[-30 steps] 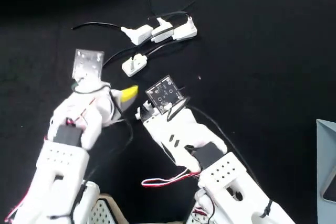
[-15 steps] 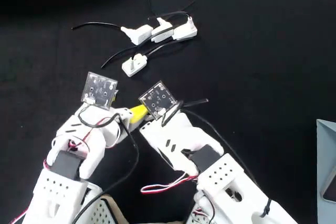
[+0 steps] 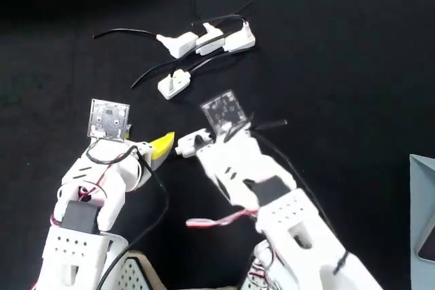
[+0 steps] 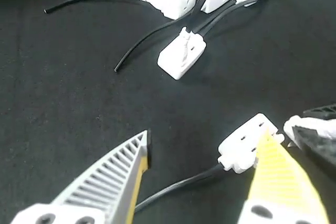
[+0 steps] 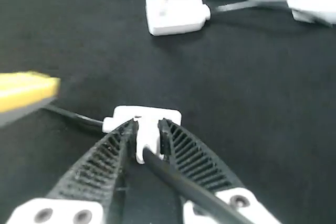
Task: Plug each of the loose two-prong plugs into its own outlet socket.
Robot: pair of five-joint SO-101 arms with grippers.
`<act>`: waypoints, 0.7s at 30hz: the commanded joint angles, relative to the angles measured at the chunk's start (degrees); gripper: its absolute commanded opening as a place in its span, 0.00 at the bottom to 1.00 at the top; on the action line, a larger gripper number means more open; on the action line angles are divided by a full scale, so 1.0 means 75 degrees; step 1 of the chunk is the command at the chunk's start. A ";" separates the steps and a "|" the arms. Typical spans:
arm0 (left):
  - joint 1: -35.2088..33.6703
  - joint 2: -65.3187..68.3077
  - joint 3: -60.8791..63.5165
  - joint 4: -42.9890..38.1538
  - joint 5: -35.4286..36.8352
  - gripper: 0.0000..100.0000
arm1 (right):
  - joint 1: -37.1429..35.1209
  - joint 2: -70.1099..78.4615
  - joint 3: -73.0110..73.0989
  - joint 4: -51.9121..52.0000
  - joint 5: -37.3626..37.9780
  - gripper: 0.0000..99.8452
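Your right gripper (image 5: 144, 132) clamps a small white plug; your left gripper (image 4: 205, 140) stands open just left of it.

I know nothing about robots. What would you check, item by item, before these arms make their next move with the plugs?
1. Right tool clamped on the white plug: ok.
2. Left tool open, ready to grip: ok.
3. Left tool carrying a plug to push in: not ok, it holds nothing.
4. Socket piece's two slots uncovered: ok, seen in the left wrist view.
5. Lone white socket with a plug in it lying apart from the cluster of three pieces: ok.
6. Left tool's yellow finger clear of the socket piece: cannot tell, they look very close.
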 commanded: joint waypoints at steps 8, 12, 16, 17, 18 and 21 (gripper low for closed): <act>-0.0076 -0.0059 0.0006 -0.0035 0.0012 0.32 | 0.0234 0.2245 -0.1530 -0.0352 -0.0774 0.01; -0.0076 -0.0059 0.0029 -0.0047 0.0012 0.32 | 0.0469 0.2608 -0.1635 -0.0574 -0.0762 0.01; -0.0076 -0.0059 0.0029 -0.0047 0.0012 0.32 | 0.0574 0.2889 -0.1811 -0.0574 -0.0774 0.01; -0.0076 -0.0059 0.0029 -0.0047 0.0012 0.32 | 0.0563 0.2948 -0.1823 -0.0598 -0.0785 0.01; -0.0076 -0.0059 0.0029 -0.0047 0.0012 0.32 | 0.0551 0.2995 -0.1823 -0.0621 -0.0785 0.01; -0.0076 -0.0059 0.0029 -0.0047 0.0012 0.32 | 0.0527 0.3089 -0.1905 -0.0633 -0.0785 0.01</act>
